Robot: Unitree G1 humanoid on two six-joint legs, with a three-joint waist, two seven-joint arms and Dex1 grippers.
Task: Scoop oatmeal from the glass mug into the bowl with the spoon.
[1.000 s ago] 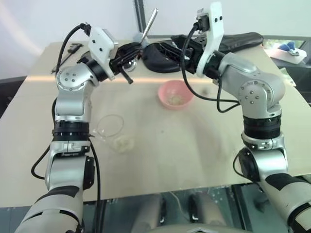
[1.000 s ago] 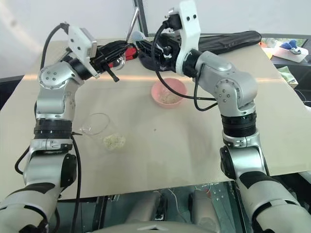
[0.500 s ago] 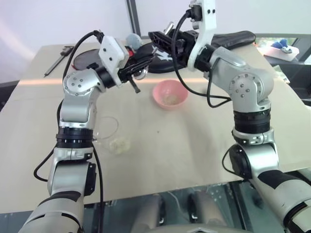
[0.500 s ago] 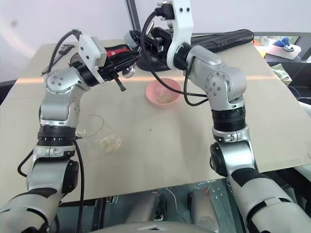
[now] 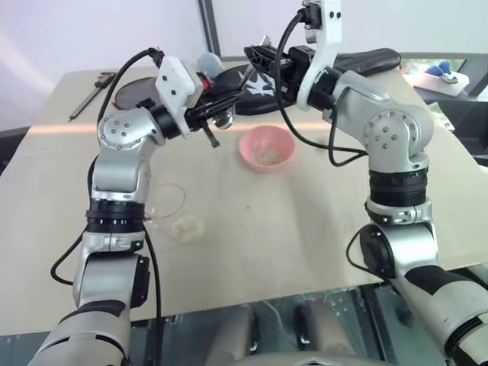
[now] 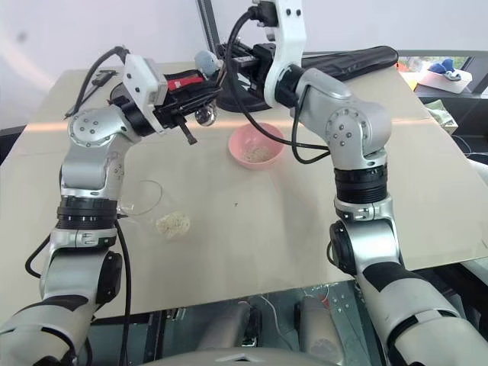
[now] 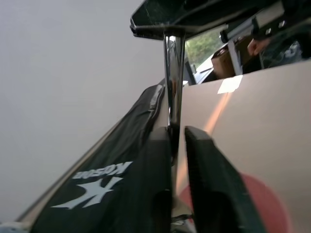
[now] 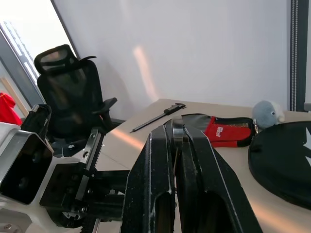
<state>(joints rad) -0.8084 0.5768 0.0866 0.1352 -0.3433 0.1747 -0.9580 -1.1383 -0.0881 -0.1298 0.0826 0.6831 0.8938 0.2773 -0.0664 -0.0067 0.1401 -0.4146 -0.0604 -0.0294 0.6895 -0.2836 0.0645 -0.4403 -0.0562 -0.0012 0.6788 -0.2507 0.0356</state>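
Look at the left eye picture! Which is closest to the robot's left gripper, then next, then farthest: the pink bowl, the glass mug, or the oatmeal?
From the left gripper:
1. Bowl, just beside it.
2. Glass mug, below the left arm.
3. Oatmeal, at the bottom of the mug, slightly farther.

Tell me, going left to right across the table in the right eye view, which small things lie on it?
Clear glass mug with pale beige oatmeal inside → small round pink bowl.
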